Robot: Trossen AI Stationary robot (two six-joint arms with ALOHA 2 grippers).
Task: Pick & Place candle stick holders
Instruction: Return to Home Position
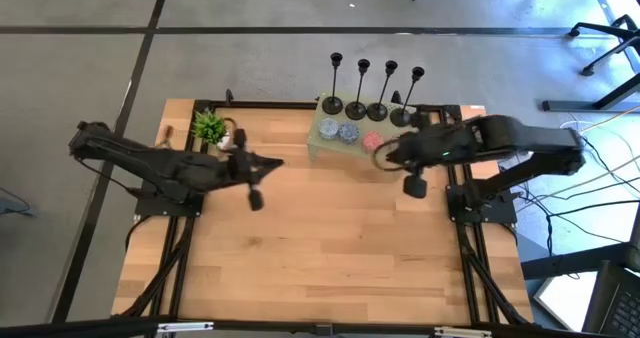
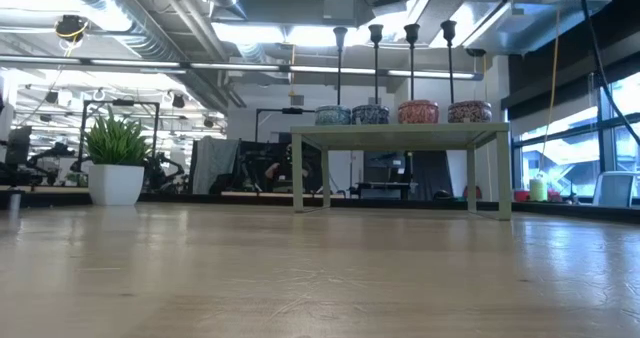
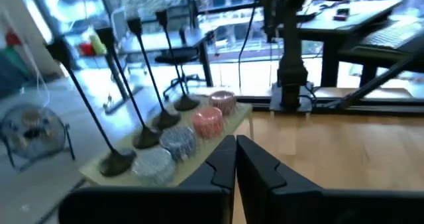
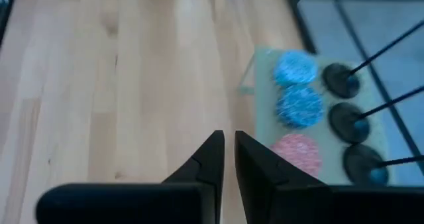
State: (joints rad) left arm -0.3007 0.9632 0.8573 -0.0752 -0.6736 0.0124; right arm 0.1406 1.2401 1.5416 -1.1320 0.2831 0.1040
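Observation:
Four slim black candle stick holders (image 1: pixel 355 109) stand in a row on their round bases along the far edge of a small pale green stand (image 1: pixel 322 136) at the table's far middle. They also show in the low view (image 2: pixel 376 63) and the left wrist view (image 3: pixel 147 139). Three of their bases show in the right wrist view (image 4: pixel 346 120). My left gripper (image 1: pixel 280 163) is shut and empty, above the table to the left of the stand. My right gripper (image 1: pixel 388 155) is shut and empty, above the stand's near right part.
Round jars stand on the green stand in front of the holders: two blue (image 4: pixel 299 106) and pink ones (image 4: pixel 299 151), all four in the low view (image 2: pixel 417 111). A potted plant (image 1: pixel 210 128) stands at the far left. Bare wood lies toward the near edge (image 1: pixel 320 258).

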